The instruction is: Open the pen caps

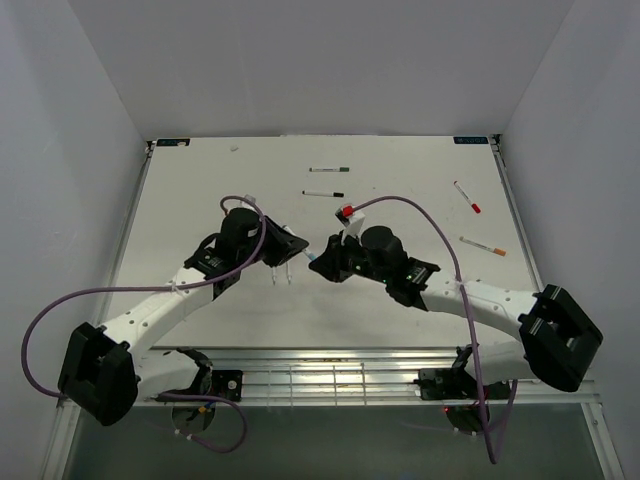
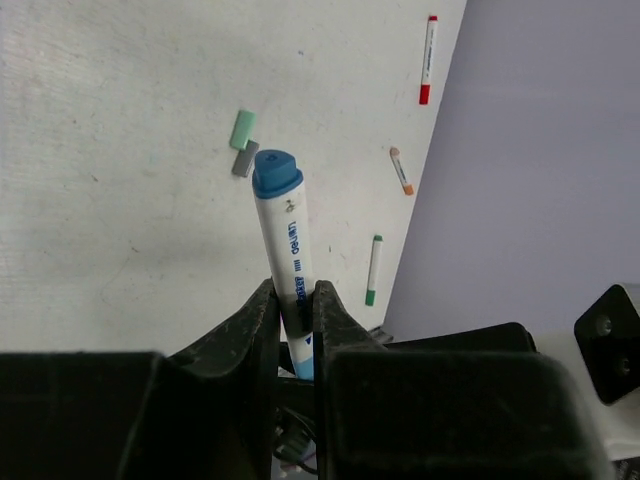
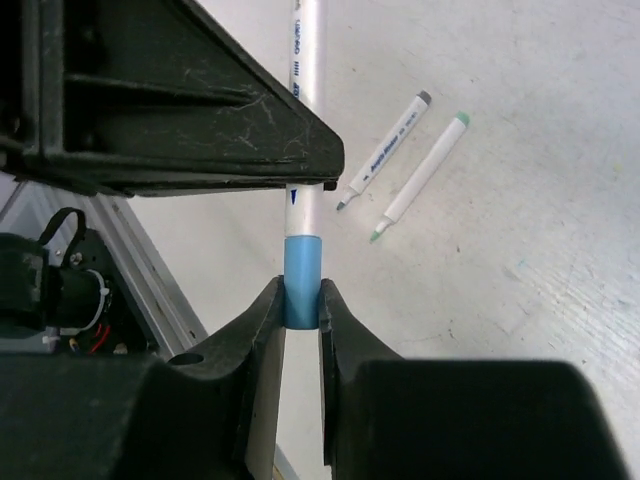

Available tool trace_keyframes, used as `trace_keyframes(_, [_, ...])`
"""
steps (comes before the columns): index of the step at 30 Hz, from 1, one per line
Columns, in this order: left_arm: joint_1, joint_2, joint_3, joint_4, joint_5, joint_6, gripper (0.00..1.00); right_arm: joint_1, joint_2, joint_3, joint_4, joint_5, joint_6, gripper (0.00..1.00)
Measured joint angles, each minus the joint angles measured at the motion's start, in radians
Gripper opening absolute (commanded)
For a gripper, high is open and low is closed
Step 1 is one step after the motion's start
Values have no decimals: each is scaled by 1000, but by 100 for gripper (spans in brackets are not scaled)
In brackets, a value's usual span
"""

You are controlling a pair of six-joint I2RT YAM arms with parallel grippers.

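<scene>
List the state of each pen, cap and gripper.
blue pen: held, capped.
blue cap: on its pen.
left gripper: shut on blue pen.
right gripper: shut on blue cap.
green pen: uncapped, lying flat.
black pen: uncapped, lying flat.
green cap: off, loose.
black cap: off, loose.
red pen: capped.
orange pen: capped.

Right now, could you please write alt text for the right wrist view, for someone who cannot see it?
The right hand pinches the blue cap of a white marker, whose barrel the left hand clamps just above. Beyond, a grey-ended marker and a green-ended marker lie side by side on the white table.
</scene>
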Motion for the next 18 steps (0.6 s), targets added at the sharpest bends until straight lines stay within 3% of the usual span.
trace_keyframes(2, [29,-1,2,-2,59,10,0,-21,-31,-68,96,-76,10,8])
trace_keyframes(5, [149,-1,1,-10,-51,51,0,-106,-75,-255,236,-323,108,8])
trace_keyframes(9, [218,-3,-10,-8,-118,72,0,-140,-37,-337,278,-483,213,8])
trace_keyframes(18, [212,56,41,-79,-103,263,0,-219,-99,-172,-34,-294,107,8])
